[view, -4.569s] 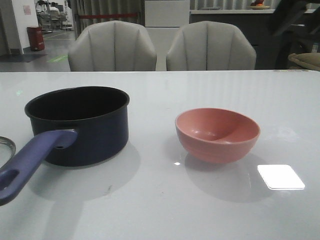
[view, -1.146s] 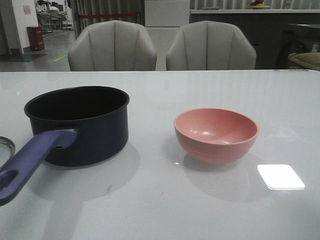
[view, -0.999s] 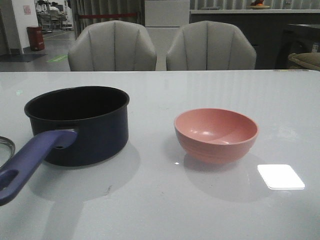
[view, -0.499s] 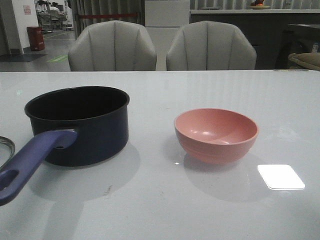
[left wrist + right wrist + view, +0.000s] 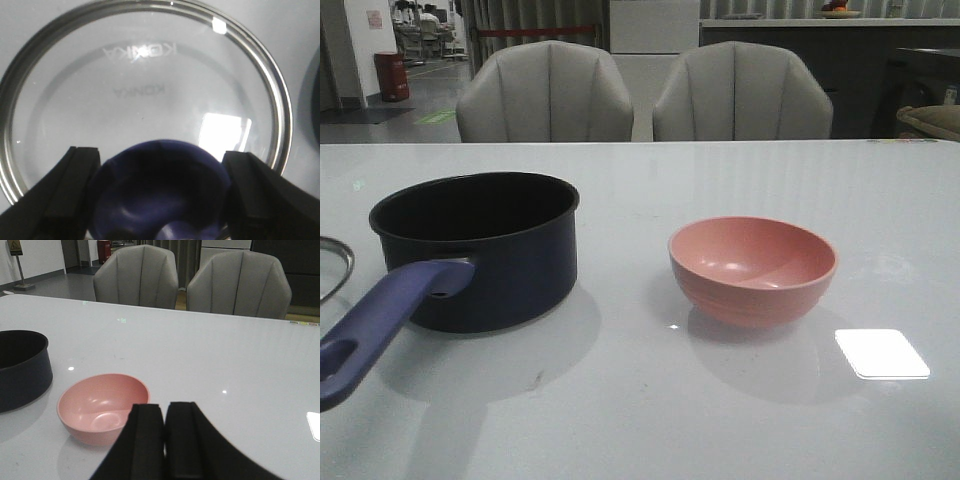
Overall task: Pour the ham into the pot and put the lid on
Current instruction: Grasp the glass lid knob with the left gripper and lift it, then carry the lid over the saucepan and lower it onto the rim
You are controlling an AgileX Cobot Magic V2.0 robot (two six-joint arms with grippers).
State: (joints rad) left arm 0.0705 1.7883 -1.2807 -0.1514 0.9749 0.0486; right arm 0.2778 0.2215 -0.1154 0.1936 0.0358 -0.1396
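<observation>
Left hand [image 5: 157, 200] showed two matte black, flat-faced wedge fingers [image 5: 70, 192], broad and blunt at the tips; right hand [image 5: 164, 422] showed two matching black fingers [image 5: 145, 440], squared tips, widening toward the base, unmarked.

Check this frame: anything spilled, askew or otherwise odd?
Nothing spilled or damaged. The bowl is empty, no ham visible anywhere. The pot stands upright and uncovered. The left gripper straddles the knob of the lid.
</observation>
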